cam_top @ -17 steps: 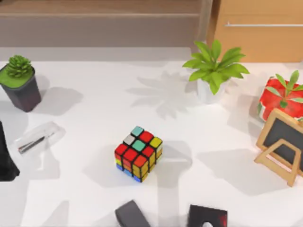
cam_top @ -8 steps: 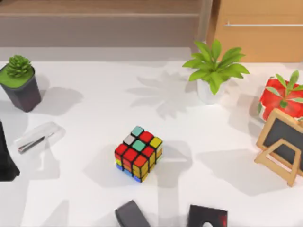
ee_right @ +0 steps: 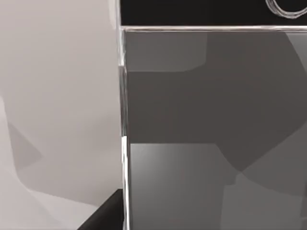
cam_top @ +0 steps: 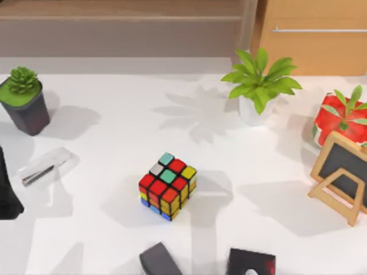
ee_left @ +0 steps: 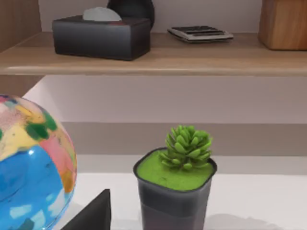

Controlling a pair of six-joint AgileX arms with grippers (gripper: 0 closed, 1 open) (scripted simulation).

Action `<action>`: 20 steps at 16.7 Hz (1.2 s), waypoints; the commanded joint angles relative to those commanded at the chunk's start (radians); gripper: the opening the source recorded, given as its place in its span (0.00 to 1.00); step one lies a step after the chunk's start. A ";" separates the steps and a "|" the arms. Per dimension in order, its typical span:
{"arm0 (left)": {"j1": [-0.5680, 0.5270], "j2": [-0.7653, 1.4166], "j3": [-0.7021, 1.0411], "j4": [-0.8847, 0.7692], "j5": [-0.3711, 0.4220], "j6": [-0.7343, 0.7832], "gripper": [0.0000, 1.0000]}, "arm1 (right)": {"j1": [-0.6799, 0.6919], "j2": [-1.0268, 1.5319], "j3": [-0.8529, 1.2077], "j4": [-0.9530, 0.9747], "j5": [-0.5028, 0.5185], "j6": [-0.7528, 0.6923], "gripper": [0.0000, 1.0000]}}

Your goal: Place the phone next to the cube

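The cube (cam_top: 167, 186), black-framed with red, yellow, teal and orange stickers, stands in the middle of the table. A small thing lies flat far to its left, pale and glossy with a dark streak. My left arm (cam_top: 7, 192) is a dark shape at the table's left edge, just beside that small thing and not touching it. In the right wrist view a grey glossy face (ee_right: 216, 120) with a silver-white rim and a ring on a black end lies very close; it looks like a phone screen, but I cannot tell for sure.
A succulent in a dark pot (cam_top: 24, 102) stands at the back left. A leafy plant (cam_top: 259, 86), a red pot (cam_top: 339, 121) and a wooden easel board (cam_top: 342, 175) are at the right. A dark grey slab (cam_top: 159, 260) and a black square (cam_top: 250, 262) lie at the front edge.
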State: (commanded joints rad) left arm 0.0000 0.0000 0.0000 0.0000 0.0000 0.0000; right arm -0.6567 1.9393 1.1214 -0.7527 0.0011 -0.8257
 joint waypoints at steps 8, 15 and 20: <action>0.000 0.000 0.000 0.000 0.000 0.000 1.00 | 0.000 0.000 0.000 0.000 0.000 0.000 0.00; 0.000 0.000 0.000 0.000 0.000 0.000 1.00 | 0.002 -0.040 0.027 -0.061 -0.007 0.005 0.00; 0.000 0.000 0.000 0.000 0.000 0.000 1.00 | 0.002 -0.054 0.041 -0.089 -0.007 0.005 0.00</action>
State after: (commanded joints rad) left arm 0.0000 0.0000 0.0000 0.0000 0.0000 0.0000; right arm -0.6544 1.8852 1.1623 -0.8417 -0.0057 -0.8210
